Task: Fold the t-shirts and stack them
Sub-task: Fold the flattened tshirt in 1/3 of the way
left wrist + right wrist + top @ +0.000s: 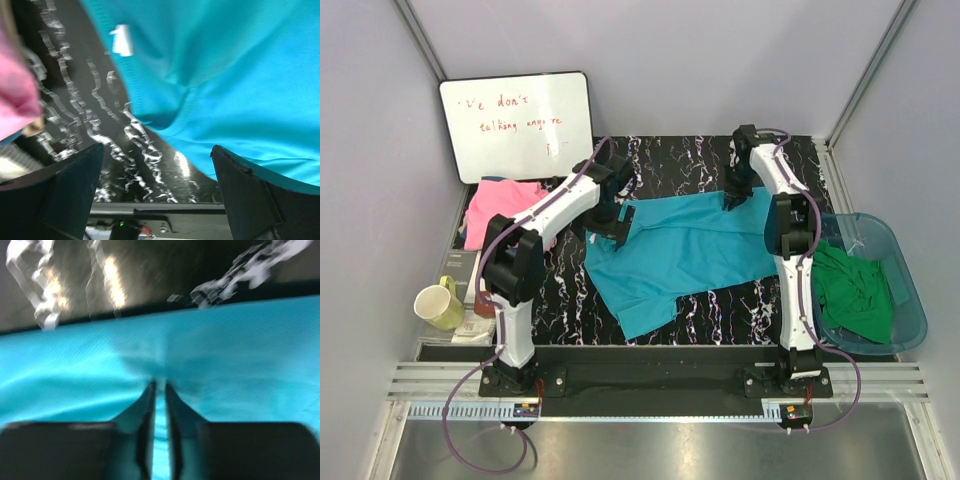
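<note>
A teal-blue t-shirt [690,245] lies spread across the black marbled table [680,160]. My left gripper [613,222] hovers at the shirt's left edge. In the left wrist view the left gripper [157,170] is wide open with only bare table between its fingers, and the teal cloth [240,75] with a white label [121,40] lies just beyond. My right gripper [735,195] is at the shirt's far right edge. Up close the right gripper [160,386] leaves a slim gap, with teal cloth [240,350] creased at its tips. A pink t-shirt [500,205] lies far left. Green t-shirts [855,290] sit in the tub.
A translucent blue tub [910,300] stands at the right edge of the table. A whiteboard [515,125] leans at the back left. A yellow mug [440,305] and some flat items sit at the near left, beside the left arm's base.
</note>
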`<state>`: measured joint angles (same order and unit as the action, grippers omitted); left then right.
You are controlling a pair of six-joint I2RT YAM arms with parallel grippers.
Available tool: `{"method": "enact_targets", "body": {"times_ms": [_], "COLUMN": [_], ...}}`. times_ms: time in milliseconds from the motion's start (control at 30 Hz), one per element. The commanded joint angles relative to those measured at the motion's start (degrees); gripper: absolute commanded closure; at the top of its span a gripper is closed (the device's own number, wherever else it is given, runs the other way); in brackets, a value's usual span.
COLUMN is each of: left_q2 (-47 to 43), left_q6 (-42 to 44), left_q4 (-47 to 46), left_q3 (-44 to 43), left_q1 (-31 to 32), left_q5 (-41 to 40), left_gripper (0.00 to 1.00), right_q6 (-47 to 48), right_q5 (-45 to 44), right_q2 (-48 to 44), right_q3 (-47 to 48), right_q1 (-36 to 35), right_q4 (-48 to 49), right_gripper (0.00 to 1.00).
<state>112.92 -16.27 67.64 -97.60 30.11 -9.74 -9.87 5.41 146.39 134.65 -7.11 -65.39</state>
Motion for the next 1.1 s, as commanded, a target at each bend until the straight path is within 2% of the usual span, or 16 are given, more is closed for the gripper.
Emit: {"method": "enact_targets", "body": {"times_ms": [0,33,67,133,167,200,400,467,500,567,600,833,933,1067], "left_q2": [-2.5,-0.9,0.0,3.3,4.5,6.3,12.1,14.2,15.9,17.3,18.6,26.4,30.2,33.9], "left_q6": [1.9,2.2,2.6,3.2,3.2,3.2,5.4,5.5,5.5,4.2,3.9,1.1,-0.4,-1.7], "left_q4": [-5.9,-6.2,-6.3,-6.1,-5.8,-5.3,-6.4,-6.0,-6.0,-6.0,-6.0,-4.4,-2.8,-2.8], "left_q3": [0.4,-0.2,-0.7,-3.7,-4.8,-6.7,-9.9,-10.8,-10.9,-11.7,-12.3,-22.3,-28.2,-31.9], "left_q1": [0.6,0.6,0.6,0.6,0.6,0.6,0.6,0.5,0.5,0.3,0.2,-2.6,-7.1,-11.9], "left_q5": [7.9,8.2,8.2,8.1,7.5,7.5,11.5,12.5,12.8,12.7,13.0,10.5,9.8,8.4], "left_gripper": [0.05,0.07,0.12,0.63,0.88,1.0,1.0,1.0,1.0,1.0,1.0,1.0,1.0,1.0], "right_q6": [1.3,1.6,1.5,1.7,1.8,2.0,2.3,2.4,2.3,2.3,2.2,1.7,1.2,1.2], "right_q5": [10.7,11.4,12.0,12.4,13.1,13.4,10.0,7.8,7.2,5.8,5.3,6.0,6.5,6.5], "right_q2": [-11.8,-13.3,-14.8,-18.8,-20.1,-22.2,-26.0,-26.4,-26.6,-27.1,-27.4,-28.8,-29.9,-31.7], "right_q3": [-4.1,-4.8,-6.3,-8.0,-9.7,-10.5,-14.1,-14.1,-14.1,-13.9,-14.0,-16.8,-19.4,-22.3], "right_q1": [-0.1,0.1,-0.1,-0.1,-0.1,-0.1,-0.1,-0.1,0.0,0.0,0.1,0.0,0.0,0.0], "right_q4": [2.4,2.8,3.5,4.2,4.9,5.3,5.9,5.5,5.4,5.3,5.4,5.0,5.0,5.0], "right_gripper": [0.67,0.54,0.48,0.35,0.33,0.31,0.28,0.23,0.17,0.12,0.02,0.0,0.0,0.0]}}
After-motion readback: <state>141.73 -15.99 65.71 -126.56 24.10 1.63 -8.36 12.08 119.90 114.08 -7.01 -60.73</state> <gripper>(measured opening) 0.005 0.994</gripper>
